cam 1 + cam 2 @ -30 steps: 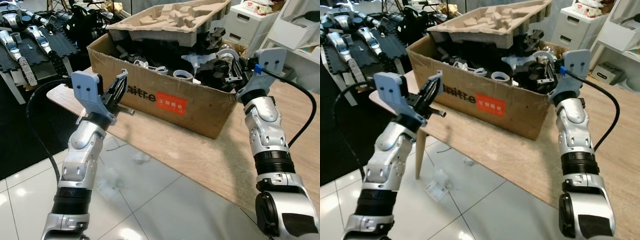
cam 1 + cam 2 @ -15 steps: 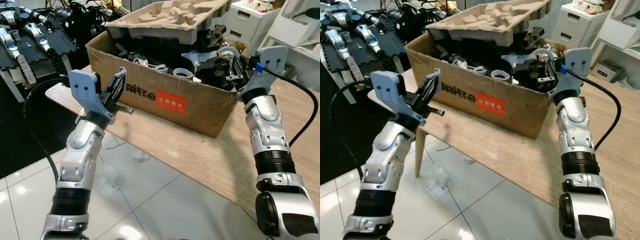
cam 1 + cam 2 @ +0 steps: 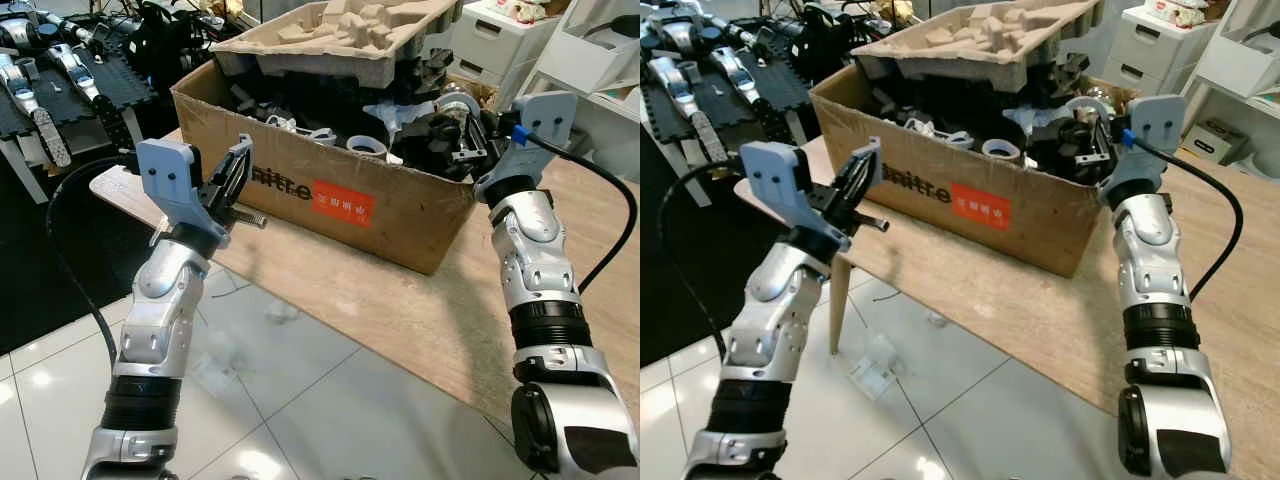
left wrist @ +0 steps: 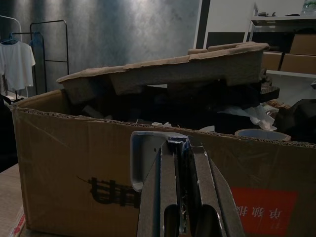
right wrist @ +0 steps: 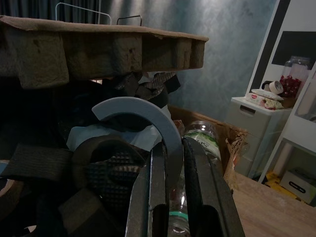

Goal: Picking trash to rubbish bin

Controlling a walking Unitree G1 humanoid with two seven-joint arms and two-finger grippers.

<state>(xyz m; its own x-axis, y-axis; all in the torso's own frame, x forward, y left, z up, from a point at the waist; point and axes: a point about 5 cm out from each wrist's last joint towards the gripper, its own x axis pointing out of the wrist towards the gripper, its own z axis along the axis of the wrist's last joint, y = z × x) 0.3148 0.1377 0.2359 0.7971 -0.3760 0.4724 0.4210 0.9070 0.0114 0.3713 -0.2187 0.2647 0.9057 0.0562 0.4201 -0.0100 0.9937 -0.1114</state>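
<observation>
Floor [image 3: 330,400] nearest: white tile, with two crumpled bits of clear litter [image 3: 872,372] under the tabletop edge, apart from both arms. Likely candidates for later pickup.

Left tool [image 3: 243,168] next, held up in front of the box's near wall, short of it. Left wrist view has the fingers [image 4: 168,197] pressed together around a small grey bracket-like piece [image 4: 145,158], so it is pinching scrap. Held raised and level with the rim, presumably to carry it over the wall and drop it in.

Tabletop [image 3: 400,310]: light wood, carries the box [image 3: 340,205], an open brown carton with a red label, serving as the bin. Sitting at the edge keeps it within reach of both arms.

Right tool [image 3: 470,150] is at the box's right corner, over the rim and in among the contents. Right wrist view shows its fingers [image 5: 158,197] nearly closed on a grey ring [image 5: 143,116], a curved plastic piece, with a bottle [image 5: 202,140] just beyond. Judgement: this piece is already over the bin, only release is left. Ring could snag on the black junk below.

Box is heaped: black parts, tape rolls, and a pulp tray [image 3: 330,40] lying across the top at the far side. That lid-like tray narrows the opening, so drops need to go in at the near side.

Behind: white drawers [image 3: 495,35] at far right, black mats with robot parts [image 3: 40,75] at far left.
</observation>
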